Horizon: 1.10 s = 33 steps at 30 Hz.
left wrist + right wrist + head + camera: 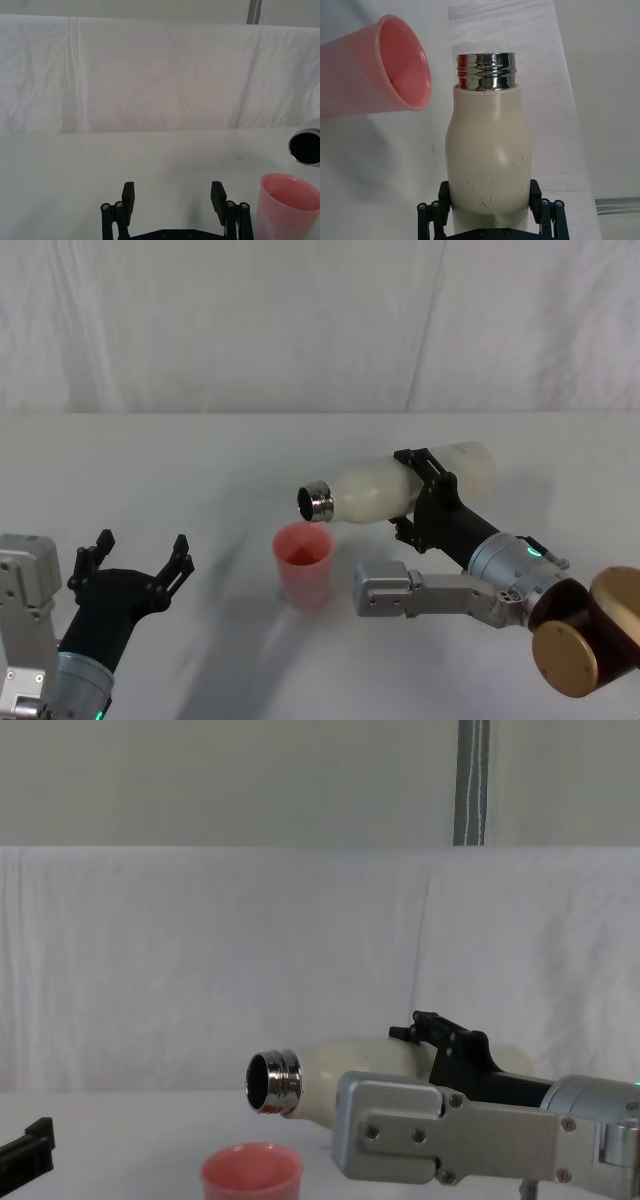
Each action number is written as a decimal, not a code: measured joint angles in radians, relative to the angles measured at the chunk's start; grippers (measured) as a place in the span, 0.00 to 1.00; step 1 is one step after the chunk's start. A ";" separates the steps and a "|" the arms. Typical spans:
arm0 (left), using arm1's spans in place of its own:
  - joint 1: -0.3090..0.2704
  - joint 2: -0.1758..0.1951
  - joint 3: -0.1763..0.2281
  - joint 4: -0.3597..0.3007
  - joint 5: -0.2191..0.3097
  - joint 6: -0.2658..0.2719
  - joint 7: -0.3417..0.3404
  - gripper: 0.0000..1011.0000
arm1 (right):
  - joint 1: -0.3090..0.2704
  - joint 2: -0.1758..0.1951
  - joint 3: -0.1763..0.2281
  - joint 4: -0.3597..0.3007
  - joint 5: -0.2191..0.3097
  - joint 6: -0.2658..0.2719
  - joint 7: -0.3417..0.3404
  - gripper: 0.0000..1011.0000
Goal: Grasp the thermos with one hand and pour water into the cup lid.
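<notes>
1 claw, the right gripper (418, 502), clamps the thermos (400, 485) tipped sideways; its steel neck sits above the cup lid (303, 562) (left of the claw). Tilt slowly, mouth over the rim. Left gripper (140, 562) idles with fingers spread.

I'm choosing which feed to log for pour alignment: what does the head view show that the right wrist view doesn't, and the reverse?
Head view alone: the left end effector open and idle above the table, apart from the cup lid, and the thermos tipped nearly level, its neck above the cup lid.

Right wrist view alone: the scuffs on the thermos's cream body and the threads on its steel neck.

Both: the right end effector clamping the thermos, and the upright pink cup lid.
</notes>
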 joint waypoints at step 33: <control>0.000 0.000 0.000 0.000 0.000 0.000 0.000 0.99 | 0.003 0.003 -0.001 -0.001 -0.003 0.001 -0.005 0.94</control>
